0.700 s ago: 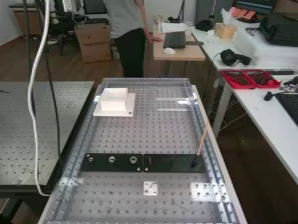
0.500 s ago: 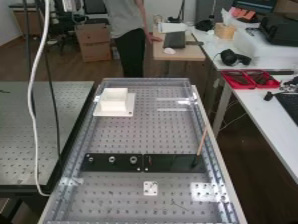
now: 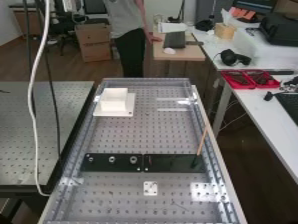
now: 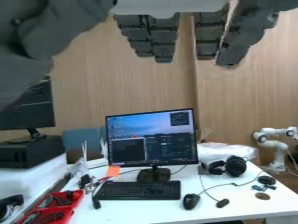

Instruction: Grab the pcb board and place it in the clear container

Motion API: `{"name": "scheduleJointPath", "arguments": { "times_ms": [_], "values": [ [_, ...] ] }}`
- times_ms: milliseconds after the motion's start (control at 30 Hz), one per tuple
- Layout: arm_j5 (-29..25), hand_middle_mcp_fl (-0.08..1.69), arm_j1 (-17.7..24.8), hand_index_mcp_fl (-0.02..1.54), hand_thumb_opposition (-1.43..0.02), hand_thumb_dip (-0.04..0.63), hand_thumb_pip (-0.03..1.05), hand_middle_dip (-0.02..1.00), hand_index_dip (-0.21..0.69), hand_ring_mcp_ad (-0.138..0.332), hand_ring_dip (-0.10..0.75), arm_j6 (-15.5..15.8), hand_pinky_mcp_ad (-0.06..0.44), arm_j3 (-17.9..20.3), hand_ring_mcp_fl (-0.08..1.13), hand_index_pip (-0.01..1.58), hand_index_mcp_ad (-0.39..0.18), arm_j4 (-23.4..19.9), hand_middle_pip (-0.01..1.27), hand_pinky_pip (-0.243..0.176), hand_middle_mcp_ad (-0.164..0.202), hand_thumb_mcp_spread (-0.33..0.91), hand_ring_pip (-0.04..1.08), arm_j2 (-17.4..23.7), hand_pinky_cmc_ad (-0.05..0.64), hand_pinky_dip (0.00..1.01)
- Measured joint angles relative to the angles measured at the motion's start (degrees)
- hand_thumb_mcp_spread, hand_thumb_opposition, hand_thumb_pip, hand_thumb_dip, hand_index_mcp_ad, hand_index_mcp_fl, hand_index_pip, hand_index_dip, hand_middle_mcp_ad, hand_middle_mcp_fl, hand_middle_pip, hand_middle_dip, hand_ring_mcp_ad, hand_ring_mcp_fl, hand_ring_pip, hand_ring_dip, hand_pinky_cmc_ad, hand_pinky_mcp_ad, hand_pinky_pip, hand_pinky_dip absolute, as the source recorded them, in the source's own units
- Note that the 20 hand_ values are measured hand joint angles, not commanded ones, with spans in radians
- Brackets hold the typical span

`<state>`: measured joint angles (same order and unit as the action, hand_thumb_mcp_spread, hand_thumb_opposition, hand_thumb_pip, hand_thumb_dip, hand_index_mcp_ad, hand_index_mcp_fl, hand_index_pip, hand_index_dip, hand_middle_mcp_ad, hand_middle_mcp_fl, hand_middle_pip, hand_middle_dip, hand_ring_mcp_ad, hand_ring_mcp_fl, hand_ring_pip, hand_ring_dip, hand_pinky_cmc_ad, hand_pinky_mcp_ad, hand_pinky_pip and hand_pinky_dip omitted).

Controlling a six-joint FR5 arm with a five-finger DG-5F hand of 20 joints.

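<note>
A: Where are we with the hand [image 4: 163, 40]? Fingers look fairly straight and loosely spread to us, nothing pinched, with the monitor [image 4: 151, 137] behind them in the wrist view.

B: Same read. We can't say for sure which piece is the pcb board, though. Our best guess is the small white plate with holes [image 3: 151, 185] lying flat on the perforated bench [image 3: 143, 135], near the dark panels [image 3: 175, 163].

A: If so, it's thin, so we could scrape the fingertips on metal or just push it around.

B: Yep, and a careless sideways sweep could knock the thin leaning stick [image 3: 201, 140]. What about the clear container?

A: Maybe those glints at the bench's far end, can't confirm. See-through walls are easy to misjudge, so we'd risk clipping a rim and dropping the board outside, tbh.
</note>
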<state>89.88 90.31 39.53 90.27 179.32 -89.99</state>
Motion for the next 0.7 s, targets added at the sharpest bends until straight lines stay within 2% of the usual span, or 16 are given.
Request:
{"name": "scheduleJointPath", "arguments": {
  "times_ms": [300, 500, 700],
  "values": [
    [-0.7, 0.01, 0.3, 0.04, -0.65, 0.007, 0.10, 0.02, 0.019, 0.279, -0.035, -0.5, 0.246, 3.0, 0.02, 0.09, 0.108, -2.1, 0.15, -0.075, 0.119, 0.17, 0.10, -0.1, 0.262, 0.32],
    [-1.6, 0.01, 1.1, 0.04, -0.67, 0.007, 0.10, 0.02, 0.033, 0.279, -0.035, -0.4, 0.244, 7.3, 0.03, 0.09, 0.110, -5.7, 0.15, -0.075, 0.119, 0.16, 0.10, -0.5, 0.284, 0.34],
    [-2.8, 0.01, 1.6, 0.04, -0.67, 0.009, 0.12, 0.02, 0.028, 0.279, -0.035, -0.6, 0.244, 10.7, 0.03, 0.08, 0.110, -9.2, 0.15, -0.087, 0.119, 0.16, 0.10, -0.8, 0.278, 0.33]
  ]
}}
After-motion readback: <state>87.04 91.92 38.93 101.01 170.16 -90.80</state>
